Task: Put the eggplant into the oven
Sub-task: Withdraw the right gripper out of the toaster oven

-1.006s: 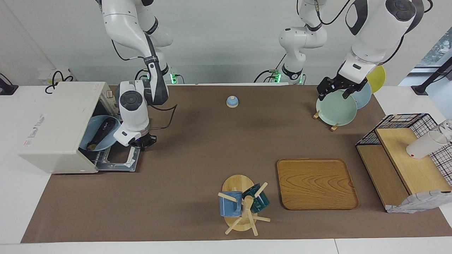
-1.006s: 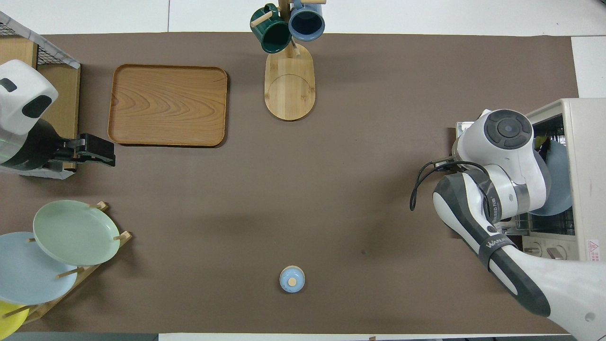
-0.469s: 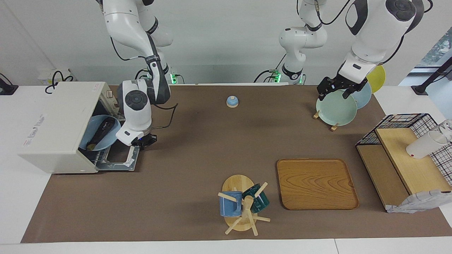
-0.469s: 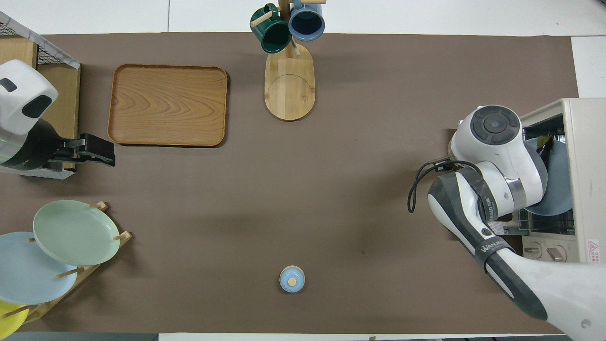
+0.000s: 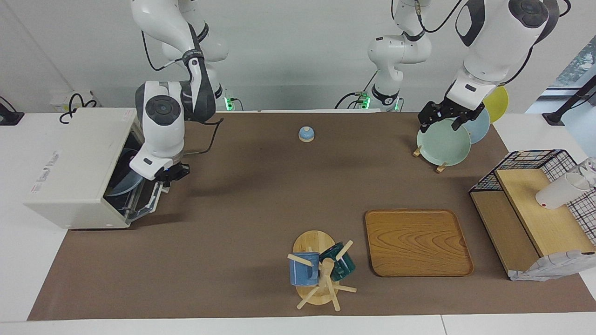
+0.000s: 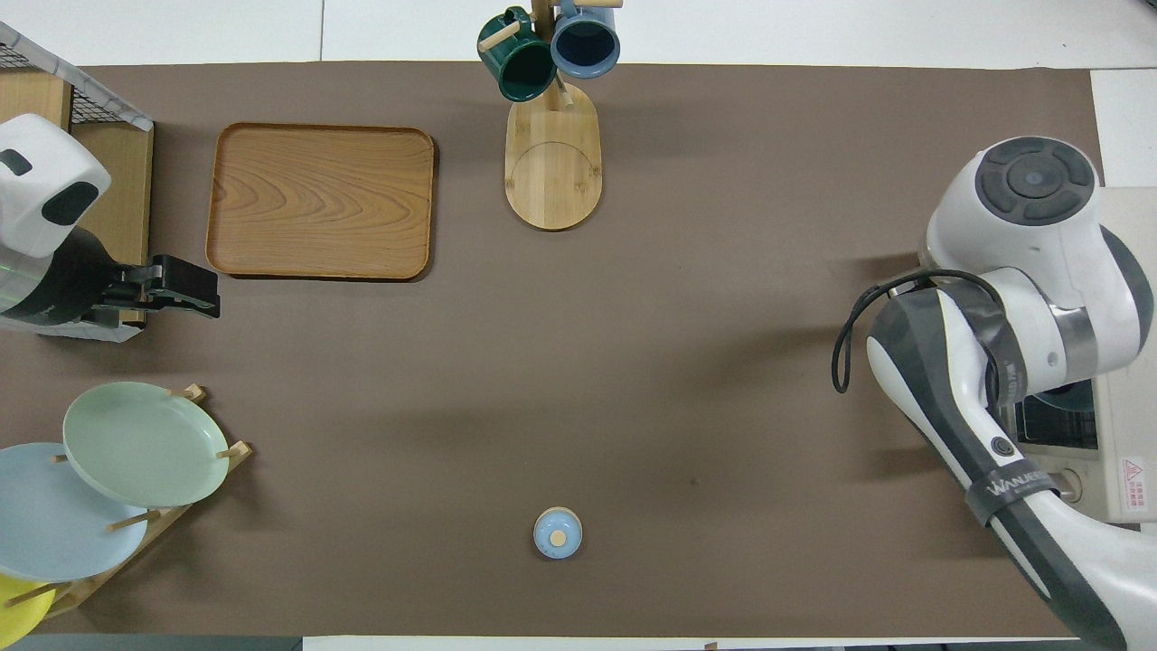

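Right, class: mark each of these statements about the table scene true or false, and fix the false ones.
1. The oven's door lies flat on the table. False: the oven has its door tilted up, with the right gripper at its upper edge.
2. A blue plate shows inside the oven. True: the blue plate is visible through the gap.
3. The left gripper is over the wooden tray. False: the left gripper is over the green plate in the plate rack.
4. Two mugs hang on the mug stand. True: a blue mug and a green mug hang on the mug stand.
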